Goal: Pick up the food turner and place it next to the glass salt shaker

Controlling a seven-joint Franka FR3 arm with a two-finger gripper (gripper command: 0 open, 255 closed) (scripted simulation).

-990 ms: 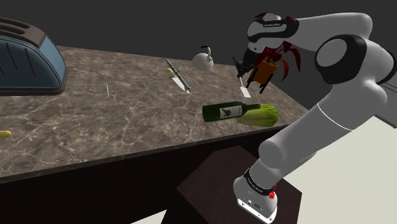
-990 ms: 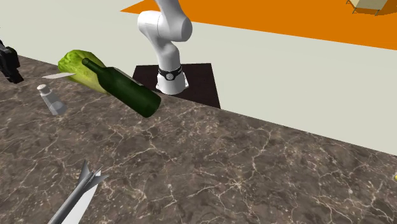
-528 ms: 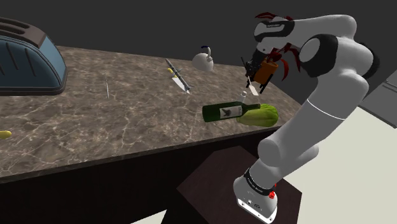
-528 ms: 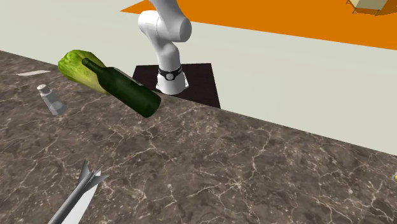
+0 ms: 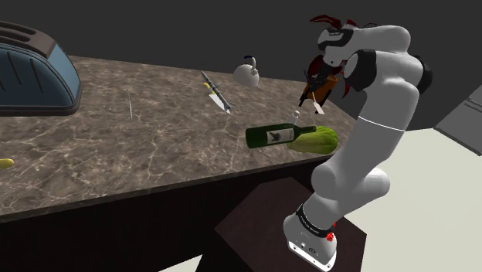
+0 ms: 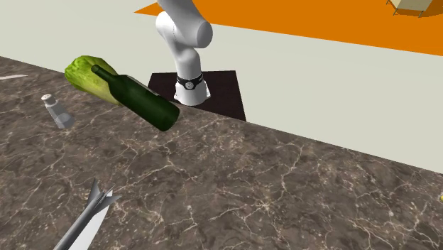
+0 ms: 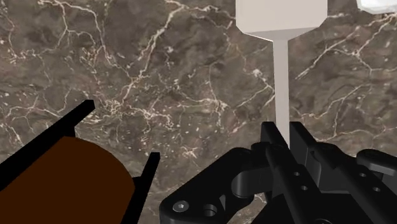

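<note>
The food turner has a pale square blade and a thin pale shaft. My gripper is shut on its handle end, and the blade sticks out ahead of the fingers over the marbled counter. In the shoulder view the gripper hangs above the counter's far right end, with the turner's blade slanting down below it. The glass salt shaker stands upright on the counter; in the shoulder view the salt shaker stands just left of the blade. A pale sliver of the blade shows at the second exterior view's left edge.
A green wine bottle lies against a lettuce near the front edge, close to the shaker. A brown item in a black frame sits by the gripper. A white teapot, a knife and a blue toaster lie further left.
The gripper has carried the turner toward the shoulder view's right and a little higher. In the second exterior view the gripper has left the picture and the blade has slid to the left edge.
</note>
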